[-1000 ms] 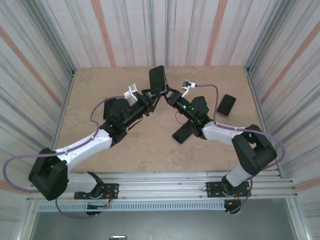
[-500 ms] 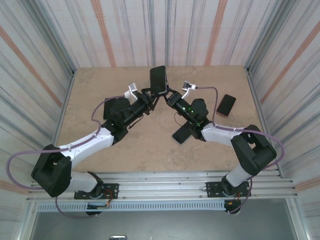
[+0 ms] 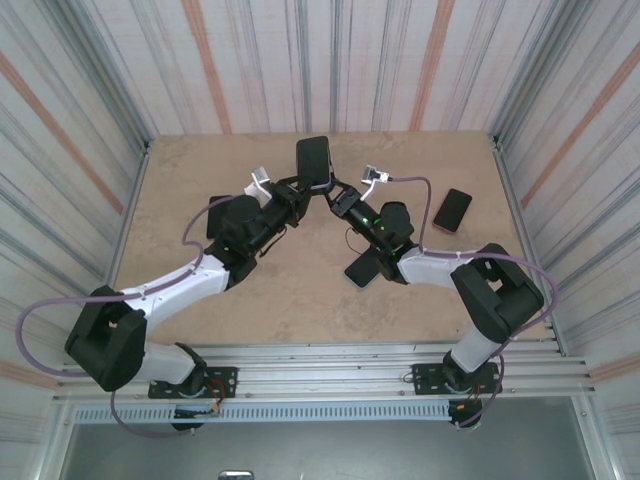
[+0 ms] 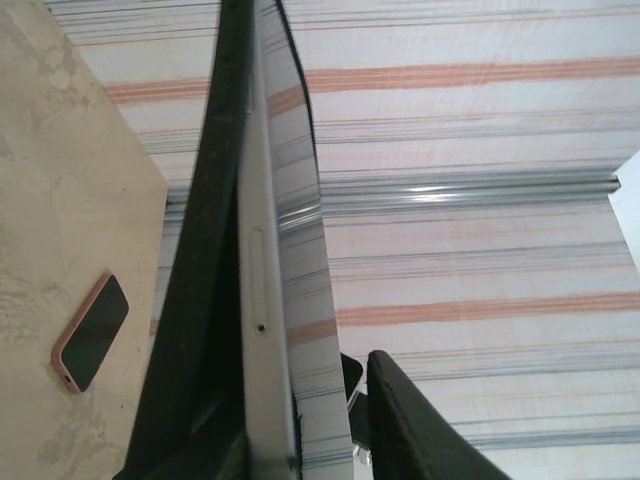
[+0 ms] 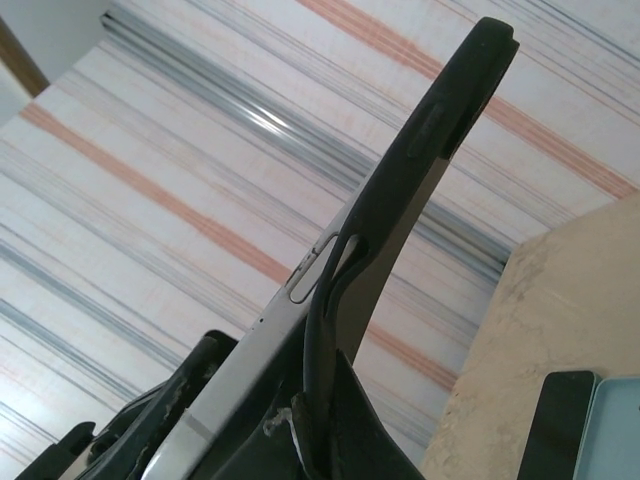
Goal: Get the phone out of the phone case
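The phone point(image 3: 314, 160) in its black phone case is held up in the air over the middle of the table, between both grippers. In the left wrist view the phone's silver edge point(image 4: 262, 300) runs up the frame, with the black phone case point(image 4: 195, 300) on its back. My left gripper point(image 4: 290, 400) straddles both. Its visible finger point(image 4: 410, 420) stands a narrow gap off the glass, and the other finger is hidden behind the case. My right gripper point(image 5: 325, 430) is shut on the case's rim point(image 5: 340, 300), which is peeled away from the phone's edge point(image 5: 270, 340).
A pink-cased phone point(image 3: 453, 210) lies on the table at the right, also visible in the left wrist view point(image 4: 90, 335). Another dark phone point(image 3: 362, 268) lies under the right arm. Striped walls close off the table on three sides.
My left gripper's jaws have narrowed around the phone. The held phone and both wrists have barely moved. The right gripper has stayed shut.
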Controlling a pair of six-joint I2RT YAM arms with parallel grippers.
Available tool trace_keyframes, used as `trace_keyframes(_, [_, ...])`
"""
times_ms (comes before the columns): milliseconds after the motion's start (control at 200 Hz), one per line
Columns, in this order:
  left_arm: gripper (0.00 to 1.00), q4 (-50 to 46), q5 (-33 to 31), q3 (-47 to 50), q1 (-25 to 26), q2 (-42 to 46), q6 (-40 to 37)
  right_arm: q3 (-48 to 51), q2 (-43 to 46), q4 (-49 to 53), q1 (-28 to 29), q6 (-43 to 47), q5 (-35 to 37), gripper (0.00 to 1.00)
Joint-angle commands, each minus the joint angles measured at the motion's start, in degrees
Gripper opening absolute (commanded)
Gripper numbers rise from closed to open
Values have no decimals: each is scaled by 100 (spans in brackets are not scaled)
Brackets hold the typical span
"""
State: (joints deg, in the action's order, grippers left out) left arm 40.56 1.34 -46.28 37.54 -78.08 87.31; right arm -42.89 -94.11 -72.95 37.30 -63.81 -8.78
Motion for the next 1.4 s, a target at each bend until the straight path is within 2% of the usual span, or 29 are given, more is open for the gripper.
trace_keyframes(0, [21,271,-102,-226,-27,-75,-10,-103,-62,-545,67,35,-13,0])
trace_keyframes(110, [13,181,-41,-337,-12,-58,-88,-99,-99,-511,90,49,58,0])
trace_keyframes(256, [7,147,90,-438,-1,-40,-142,-87,-81,-124,121,129,275,0])
trace_keyframes(611, [5,-23,473,-956,219,-66,-369,-136,12,1409,190,496,1154,0])
trace_keyframes(782, [5,5,580,-1057,228,-68,-379,-145,-69,1797,189,676,1313,0])
trace_keyframes(1147, [3,-250,655,-584,-127,511,-387,45,79,1898,-80,722,1308,0])
trace_keyframes(1393, [2,-55,890,-922,30,86,-325,-299,20,1955,206,1068,1230,0])
